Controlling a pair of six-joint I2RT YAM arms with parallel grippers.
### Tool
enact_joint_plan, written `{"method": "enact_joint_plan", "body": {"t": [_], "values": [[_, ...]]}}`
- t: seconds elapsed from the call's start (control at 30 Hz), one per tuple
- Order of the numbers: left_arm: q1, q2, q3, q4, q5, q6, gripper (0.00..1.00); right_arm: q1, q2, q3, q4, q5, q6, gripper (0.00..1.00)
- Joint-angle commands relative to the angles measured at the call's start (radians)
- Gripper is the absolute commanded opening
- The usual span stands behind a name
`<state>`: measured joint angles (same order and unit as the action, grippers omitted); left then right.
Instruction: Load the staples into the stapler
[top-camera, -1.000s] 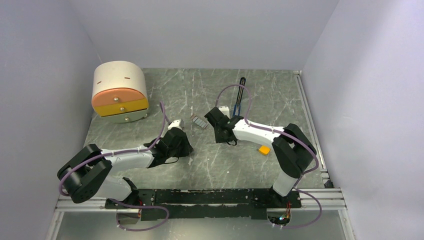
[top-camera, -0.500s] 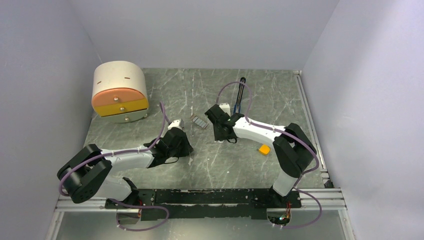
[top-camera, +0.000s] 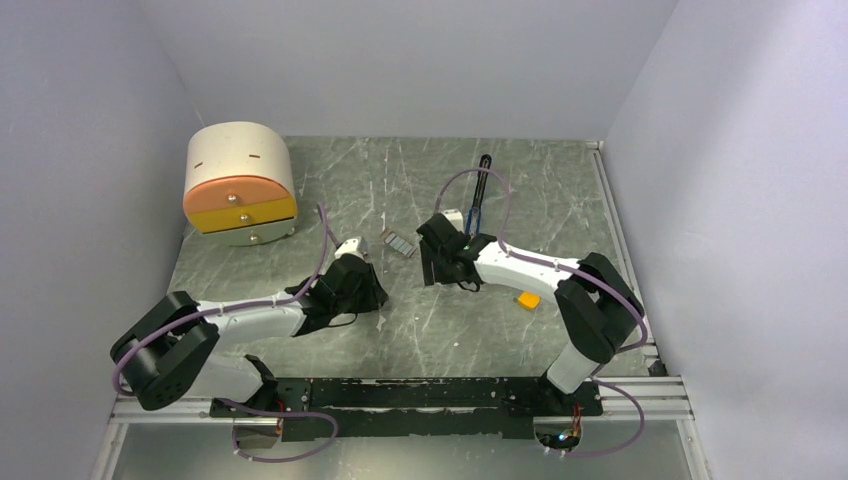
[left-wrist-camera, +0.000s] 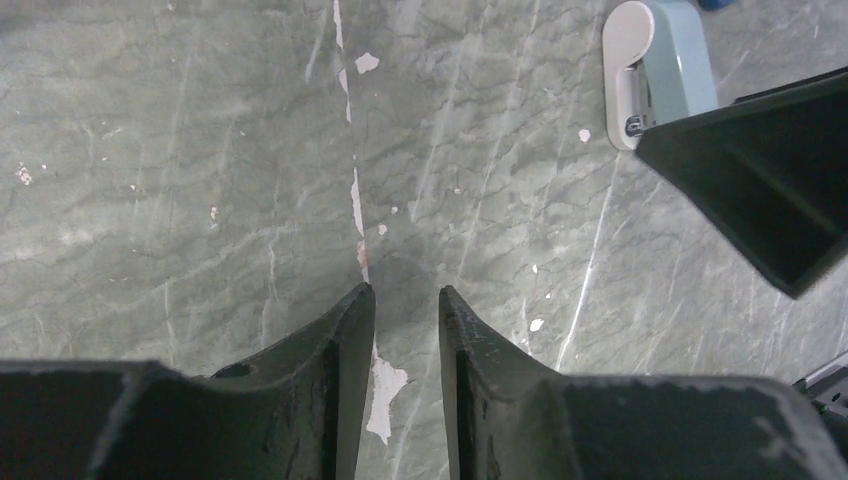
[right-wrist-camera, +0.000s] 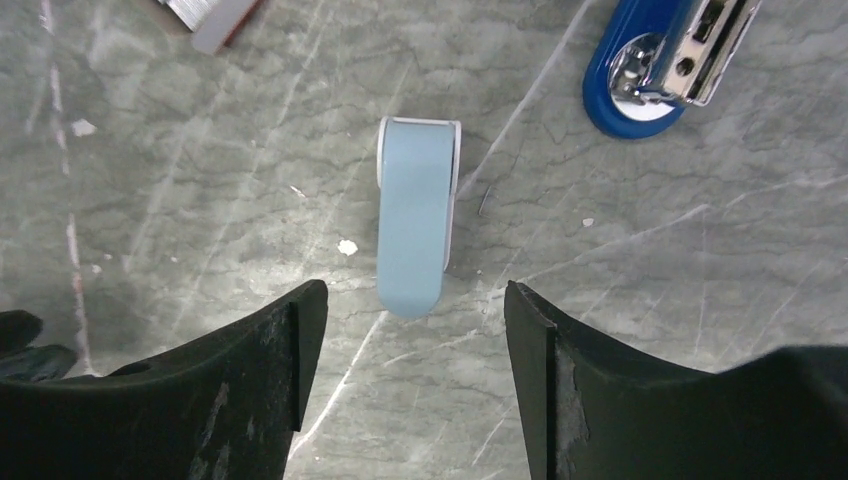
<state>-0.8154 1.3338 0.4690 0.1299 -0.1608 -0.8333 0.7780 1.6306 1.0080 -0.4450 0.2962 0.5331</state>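
**Staples lie between the two arms, stapler just past the right one**

The right gripper (right-wrist-camera: 415, 300) stands wide open and holds nothing. A small pale-blue piece (right-wrist-camera: 418, 225) lies flat on the tabletop (top-camera: 400, 330) just ahead of the gap, pointing away from it. The left gripper (left-wrist-camera: 405, 292) shows only a narrow slit between its fingers, with bare tabletop under it and nothing held.

The staples (top-camera: 398, 243) lie loose in the space between the two arm ends, off to the left of the right gripper; its wrist camera catches only a corner of them at the top-left edge. I'd say the right arm is slightly nearer, though it's close.

The stapler (top-camera: 478, 198) lies with its long axis running away from the arms toward the far wall. Its blue near end sits just beyond and to the right of the right gripper, so that arm is plainly the nearer one.

By count: one pack of staples, one stapler, one pale-blue piece, one orange block (top-camera: 527, 299) and one round drawer unit (top-camera: 240, 183) at the far left
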Motion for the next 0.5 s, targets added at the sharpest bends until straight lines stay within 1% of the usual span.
{"method": "enact_joint_plan", "body": {"t": [0.0, 0.07, 0.13, 0.23, 0.4, 0.43, 0.47], "values": [[-0.001, -0.032, -0.003, 0.01, -0.025, 0.009, 0.37, -0.006, 0.038, -0.025, 0.054, -0.02, -0.019, 0.68], [-0.001, -0.038, -0.001, 0.004, -0.029, 0.01, 0.39, -0.006, 0.065, -0.019, 0.058, -0.012, -0.016, 0.65], [0.0, -0.043, -0.001, -0.002, -0.033, 0.01, 0.4, -0.006, 0.092, -0.009, 0.062, -0.011, -0.013, 0.59], [-0.001, -0.05, -0.005, -0.007, -0.043, 0.008, 0.4, -0.006, 0.122, -0.006, 0.08, -0.019, -0.003, 0.51], [0.0, -0.053, -0.005, -0.016, -0.053, 0.009, 0.4, -0.008, 0.156, -0.003, 0.1, -0.017, 0.013, 0.42], [0.0, -0.051, -0.004, -0.018, -0.053, 0.01, 0.4, -0.008, 0.16, -0.003, 0.109, -0.014, 0.015, 0.39], [0.0, -0.051, -0.002, -0.018, -0.054, 0.009, 0.39, -0.009, 0.166, -0.001, 0.116, -0.012, 0.015, 0.34]]}}
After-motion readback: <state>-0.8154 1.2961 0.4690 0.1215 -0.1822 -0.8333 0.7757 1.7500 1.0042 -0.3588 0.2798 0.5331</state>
